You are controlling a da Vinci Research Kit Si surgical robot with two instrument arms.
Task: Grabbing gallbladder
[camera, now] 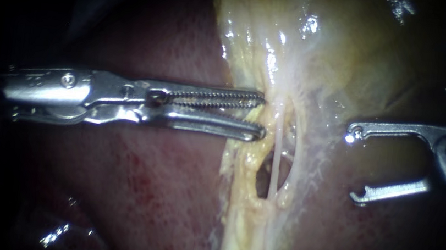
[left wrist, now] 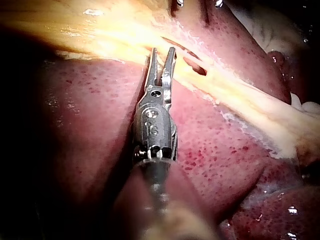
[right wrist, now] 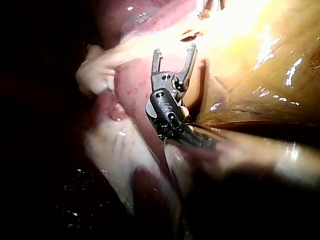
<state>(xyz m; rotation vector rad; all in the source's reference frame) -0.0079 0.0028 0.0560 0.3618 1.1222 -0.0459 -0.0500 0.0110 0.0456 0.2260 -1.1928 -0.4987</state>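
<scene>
The gallbladder (camera: 390, 59) is yellow-green and glistening, at the upper right of the endoscope view. From it a pale yellow tissue band (camera: 247, 160) with a thin whitish tube (camera: 276, 147) runs down over the red liver (camera: 161, 190). My left instrument (camera: 261, 114) has serrated jaws standing slightly open, with their tips at the band's left edge and a gap between them. The left wrist view shows the same jaws (left wrist: 163, 57) resting against the band (left wrist: 240, 100). My right instrument (camera: 352, 166) stands wide open over the gallbladder's lower part, gripping nothing. It is also open in the right wrist view (right wrist: 175, 50).
A small dark opening (camera: 264, 182) shows in the band beside the tube. Liver lobes (left wrist: 90, 125) lie under the left shaft. A pale tissue flap (right wrist: 120, 150) lies beside the right instrument's shaft. The edges of the endoscope view are dark.
</scene>
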